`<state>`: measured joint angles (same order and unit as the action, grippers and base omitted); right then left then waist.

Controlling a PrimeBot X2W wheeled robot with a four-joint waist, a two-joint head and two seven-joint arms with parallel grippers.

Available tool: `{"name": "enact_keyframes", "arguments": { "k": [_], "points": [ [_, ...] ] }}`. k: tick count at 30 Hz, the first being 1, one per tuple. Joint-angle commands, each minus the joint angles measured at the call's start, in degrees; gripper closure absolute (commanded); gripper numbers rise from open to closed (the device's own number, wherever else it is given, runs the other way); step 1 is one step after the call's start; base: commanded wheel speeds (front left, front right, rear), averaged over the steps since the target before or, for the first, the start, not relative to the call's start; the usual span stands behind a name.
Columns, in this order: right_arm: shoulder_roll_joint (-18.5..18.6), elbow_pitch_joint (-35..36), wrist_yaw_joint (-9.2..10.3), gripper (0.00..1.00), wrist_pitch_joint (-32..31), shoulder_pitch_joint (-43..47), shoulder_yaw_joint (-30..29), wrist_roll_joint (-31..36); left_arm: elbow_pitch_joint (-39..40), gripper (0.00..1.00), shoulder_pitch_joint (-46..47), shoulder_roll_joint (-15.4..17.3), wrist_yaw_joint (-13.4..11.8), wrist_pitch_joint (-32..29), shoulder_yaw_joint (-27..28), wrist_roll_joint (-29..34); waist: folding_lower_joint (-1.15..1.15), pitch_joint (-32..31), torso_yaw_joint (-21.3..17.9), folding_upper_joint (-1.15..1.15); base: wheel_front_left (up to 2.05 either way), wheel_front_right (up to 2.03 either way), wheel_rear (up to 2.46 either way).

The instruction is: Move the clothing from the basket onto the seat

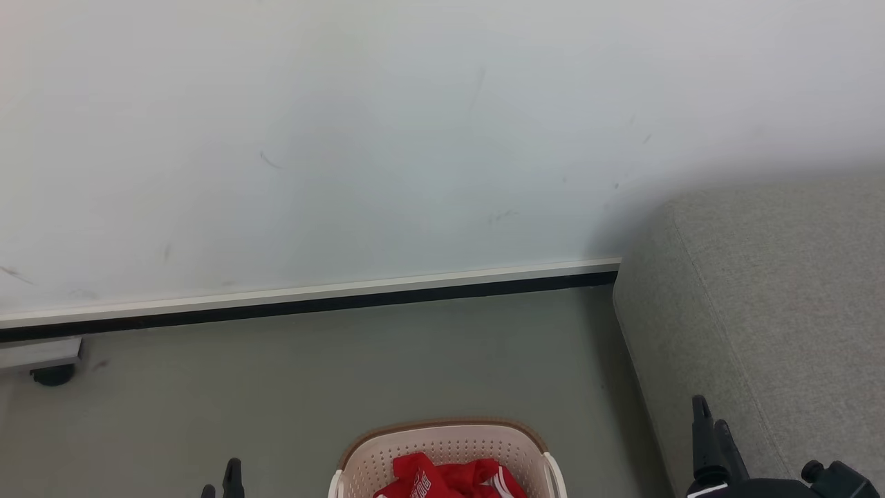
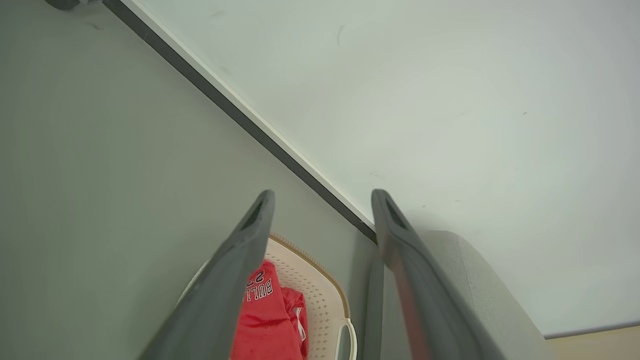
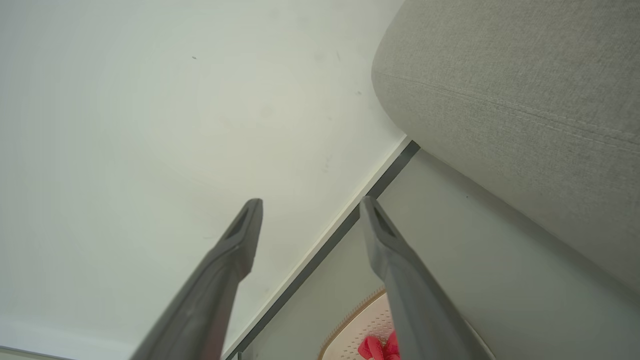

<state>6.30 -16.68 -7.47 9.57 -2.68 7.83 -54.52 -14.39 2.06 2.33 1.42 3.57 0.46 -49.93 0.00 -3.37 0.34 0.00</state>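
1. Red clothing [image 1: 449, 478] lies bunched inside the cream basket [image 1: 442, 432], with white "BULL" lettering showing in the left wrist view.
2. The basket sits on the grey floor [image 1: 311, 387], short of the pale wall [image 1: 346, 138] and just left of the grey seat [image 1: 781, 290].
3. Left gripper [image 2: 322, 200]: fingers spread wide, nothing between them. In the head view its tips are left of the basket and clear of it. In its own wrist view the clothing shows low between the two fingers, not touching.
4. Right gripper [image 3: 310, 204]: fingers wide apart, empty. In the head view it is at lower right against the seat's side, right of the basket and apart from the clothing.
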Motion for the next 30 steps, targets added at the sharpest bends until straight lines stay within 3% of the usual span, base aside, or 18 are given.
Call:
{"name": "enact_keyframes", "arguments": {
  "k": [1, 30],
  "points": [
    [-0.08, 0.84, -0.02, 0.0, -0.05, 0.27, 0.0, 2.65, 0.96, 0.0, -0.6, 0.52, 0.2, 0.67, -0.28, 2.27, 0.0, -0.11, 0.01, 0.0, 0.0, 0.0, 0.0],
    [-1.68, 3.06, -0.03, 0.0, -2.62, 2.98, 1.89, 26.3, 3.05, 0.0, -3.0, 2.37, -1.95, 5.78, -3.06, 23.93, 0.0, -1.89, 0.06, 0.0, 0.0, 0.0, 0.0]
  ]
}}
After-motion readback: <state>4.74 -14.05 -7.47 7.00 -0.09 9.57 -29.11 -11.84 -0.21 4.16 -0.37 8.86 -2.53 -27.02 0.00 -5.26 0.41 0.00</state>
